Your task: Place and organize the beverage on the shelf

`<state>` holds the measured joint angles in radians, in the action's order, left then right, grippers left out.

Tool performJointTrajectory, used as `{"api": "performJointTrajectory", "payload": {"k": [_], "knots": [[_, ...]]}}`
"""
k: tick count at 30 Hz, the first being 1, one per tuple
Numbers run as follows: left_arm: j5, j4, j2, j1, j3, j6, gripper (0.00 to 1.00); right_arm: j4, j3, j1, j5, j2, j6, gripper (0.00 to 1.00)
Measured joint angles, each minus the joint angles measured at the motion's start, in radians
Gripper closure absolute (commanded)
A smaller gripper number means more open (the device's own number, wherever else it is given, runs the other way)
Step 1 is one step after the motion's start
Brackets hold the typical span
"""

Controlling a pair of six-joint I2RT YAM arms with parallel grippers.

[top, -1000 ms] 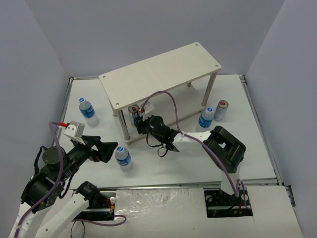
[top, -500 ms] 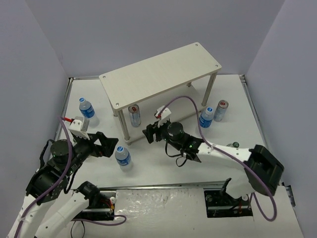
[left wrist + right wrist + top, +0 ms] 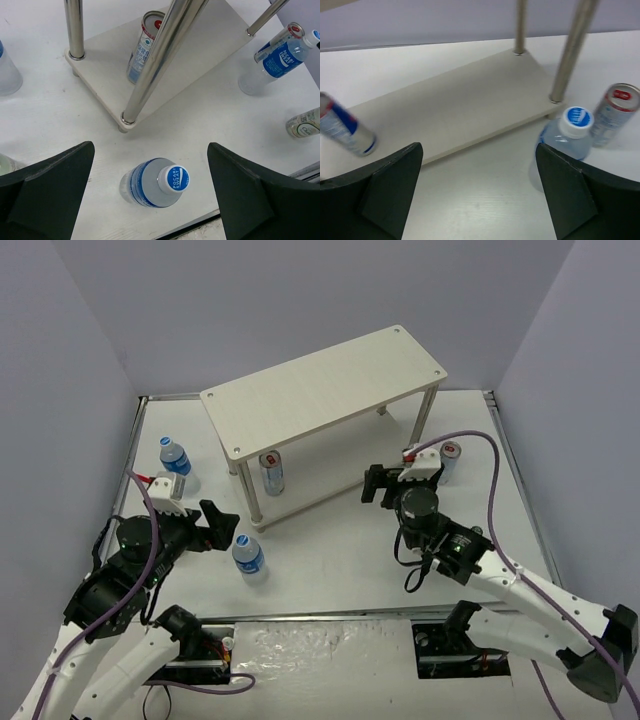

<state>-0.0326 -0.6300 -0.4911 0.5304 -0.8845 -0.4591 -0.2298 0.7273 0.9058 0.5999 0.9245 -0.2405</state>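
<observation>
One slim metal can (image 3: pixel 271 472) stands on the pale wood-grain shelf (image 3: pixel 320 390)

Matt wood shelf (image 3: pixel 320 390) (glossy metal legs (image 3: pixel 162 60)), plastic bottle (image 3: pixel 150 182)

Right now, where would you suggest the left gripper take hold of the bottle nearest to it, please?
I would grip the bottle around its labelled body, below the cap, coming in level from the near side. It stands upright and round, centred ahead of the open left gripper, and the shelf leg stands beyond it.
</observation>
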Motion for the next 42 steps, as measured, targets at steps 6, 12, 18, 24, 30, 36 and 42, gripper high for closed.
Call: {"api": "performJointTrajectory", "payload": {"k": [6, 12, 18, 24, 30, 36, 42], "knots": [[0.002, 0.007, 0.001, 0.0, 0.029, -0.004, 0.06, 0.052, 0.0, -0.222, 0.016, 0.072, -0.026, 0.07], [0.014, 0.014, 0.001, 0.0, 0.03, -0.007, 0.06, 0.08, -0.035, -0.336, 0.011, 0.114, -0.048, 0.05], [0.042, 0.032, 0.001, 0.0, 0.031, -0.014, 0.06, -0.009, -0.118, -0.46, -0.09, 0.104, -0.047, 0.07], [0.072, 0.052, 0.001, 0.0, 0.033, -0.018, 0.06, -0.193, -0.221, -0.562, -0.238, 0.1, -0.031, 0.12], [0.085, 0.061, 0.0, 0.0, 0.042, -0.018, 0.06, -0.351, -0.292, -0.58, -0.328, 0.166, 0.023, 0.15], [0.085, 0.061, -0.001, 0.0, 0.042, -0.018, 0.06, -0.439, -0.292, -0.591, -0.374, 0.231, 0.057, 0.23], [0.091, 0.062, -0.01, 0.0, 0.042, -0.018, 0.06, -0.476, -0.292, -0.592, -0.381, 0.261, 0.073, 0.35]]}}
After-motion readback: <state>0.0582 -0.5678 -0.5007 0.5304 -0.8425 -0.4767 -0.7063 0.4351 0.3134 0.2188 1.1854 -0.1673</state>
